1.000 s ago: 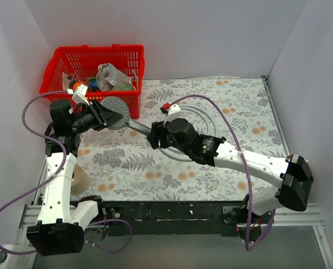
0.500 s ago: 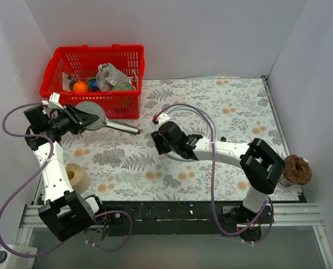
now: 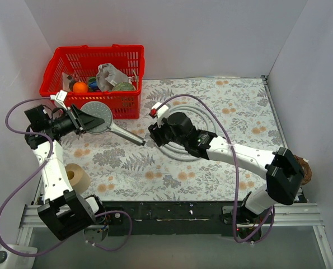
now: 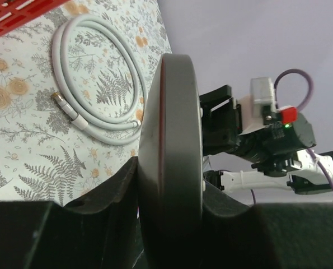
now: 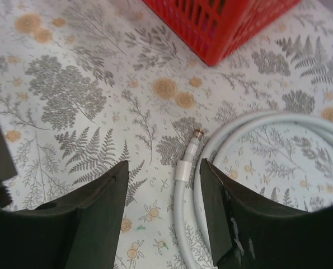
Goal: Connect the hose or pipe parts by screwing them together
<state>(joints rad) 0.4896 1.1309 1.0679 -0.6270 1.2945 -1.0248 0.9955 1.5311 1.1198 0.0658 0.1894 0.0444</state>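
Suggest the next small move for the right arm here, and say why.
Probably move the open right gripper left to the shower head's handle and close it there. The end of the whitish-grey coiled flexible hose lies loose on the floral cloth below it, while the left gripper clamps the grey round-faced shower head.

I see smooth semi-gloss whitish hose [image 5: 179,193], brassy metal end nut [image 5: 196,136], matt grey shower head [image 3: 96,116], shiny metallic handle [image 3: 127,134], red plastic basket [image 3: 99,49], matt floral-print tabletop [image 3: 239,106]

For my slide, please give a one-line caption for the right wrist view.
Open right tool hovers over the hose end lying on the floral table, near the red basket.
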